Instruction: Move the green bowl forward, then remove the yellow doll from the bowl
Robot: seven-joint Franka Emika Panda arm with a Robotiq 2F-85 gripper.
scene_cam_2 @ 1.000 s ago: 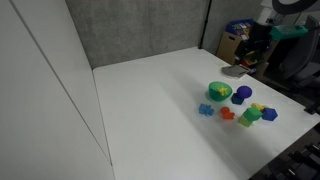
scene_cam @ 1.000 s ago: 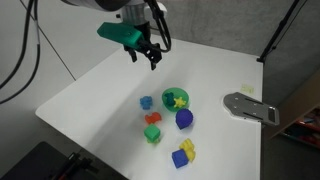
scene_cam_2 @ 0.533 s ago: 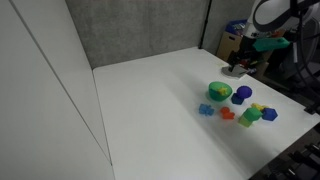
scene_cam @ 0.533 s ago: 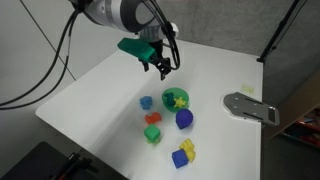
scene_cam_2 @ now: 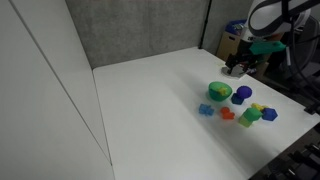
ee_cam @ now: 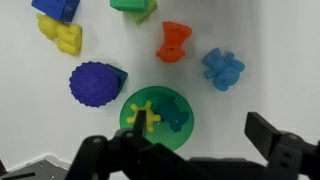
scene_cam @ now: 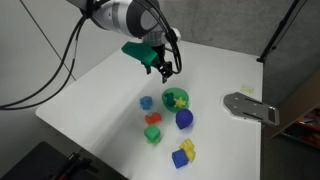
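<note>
In an exterior view, the gripper point(scene_cam: 165, 71) hovers above the tabletop point(scene_cam: 95, 90), clear of the green bowl point(scene_cam: 165, 99) and not touching it. The yellow doll point(scene_cam: 178, 100) lies inside the bowl. A purple ball point(scene_cam: 184, 119) sits just beside the bowl, so we judge that a careless shove could drive the bowl into it and scatter the toys.

In an exterior view from the opposite side, the gripper point(scene_cam_2: 236, 68) stands off beyond the green bowl point(scene_cam_2: 212, 96). We can make out the doll here. The bowl looks light, so we think a high contact on its rim could tip it.

In the wrist view, the gripper point(ee_cam: 177, 138) is spread wide with nothing between its 2 fingers. The green bowl point(ee_cam: 125, 112) lies below it, and the yellow doll point(ee_cam: 143, 115) rests on one side of the bowl's inside, next to a darker green piece point(ee_cam: 176, 112). If we close on the rim there, we risk pinching the doll or flicking it out early. The blue figure point(ee_cam: 222, 69) is also near.
</note>
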